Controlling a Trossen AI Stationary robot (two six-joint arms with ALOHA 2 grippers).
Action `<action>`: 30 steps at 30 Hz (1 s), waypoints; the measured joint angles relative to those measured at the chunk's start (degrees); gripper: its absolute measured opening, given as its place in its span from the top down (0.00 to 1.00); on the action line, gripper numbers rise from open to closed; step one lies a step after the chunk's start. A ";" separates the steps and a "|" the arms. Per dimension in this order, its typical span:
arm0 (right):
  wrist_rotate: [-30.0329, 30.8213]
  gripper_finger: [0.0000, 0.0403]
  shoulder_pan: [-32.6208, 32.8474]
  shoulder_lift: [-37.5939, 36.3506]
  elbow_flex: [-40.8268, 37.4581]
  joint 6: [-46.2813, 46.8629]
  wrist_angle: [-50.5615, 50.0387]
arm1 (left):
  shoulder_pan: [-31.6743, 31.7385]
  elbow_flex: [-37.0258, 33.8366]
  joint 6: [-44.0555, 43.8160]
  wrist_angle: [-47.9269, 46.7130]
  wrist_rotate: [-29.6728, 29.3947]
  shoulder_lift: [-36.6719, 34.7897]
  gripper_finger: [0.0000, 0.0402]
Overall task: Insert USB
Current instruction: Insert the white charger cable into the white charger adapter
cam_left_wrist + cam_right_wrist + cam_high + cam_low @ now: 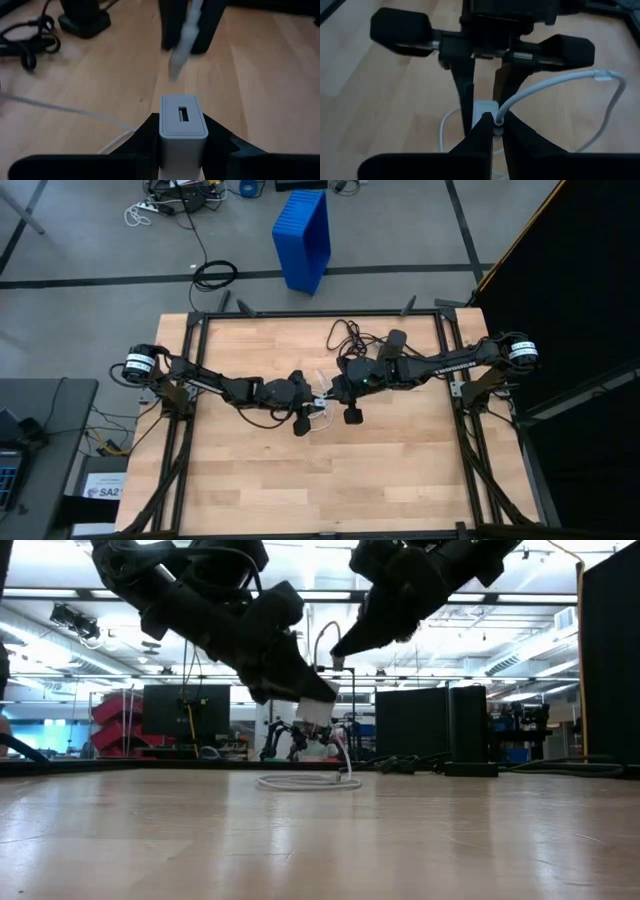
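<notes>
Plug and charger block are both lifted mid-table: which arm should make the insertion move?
Right. The right gripper is shut on the USB plug, which hangs just short of the white charger block and its slot. The left gripper holds the block slot-out, so it is probably best as the steady anchor.

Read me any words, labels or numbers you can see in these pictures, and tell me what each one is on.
"SA2", cut off by the rack: white sign on the floor left of the table.
White lettering on the right arm: too small to read.
White charger block: no print visible.
</notes>
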 joint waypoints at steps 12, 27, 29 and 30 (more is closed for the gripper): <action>-0.50 1.00 0.63 0.15 -0.09 1.62 2.23 | 0.00 -0.09 1.76 4.03 -0.47 0.00 0.81; -0.22 1.00 0.56 0.06 -0.09 2.66 2.66 | -0.11 -0.20 2.70 7.02 -1.69 0.07 0.81; -0.24 1.00 0.56 0.06 -0.09 2.66 2.60 | -0.12 -0.25 2.76 7.17 -1.73 0.07 0.81; -0.22 1.00 0.56 0.06 -0.09 2.65 2.54 | -0.11 -0.33 2.78 7.26 -1.76 0.07 0.81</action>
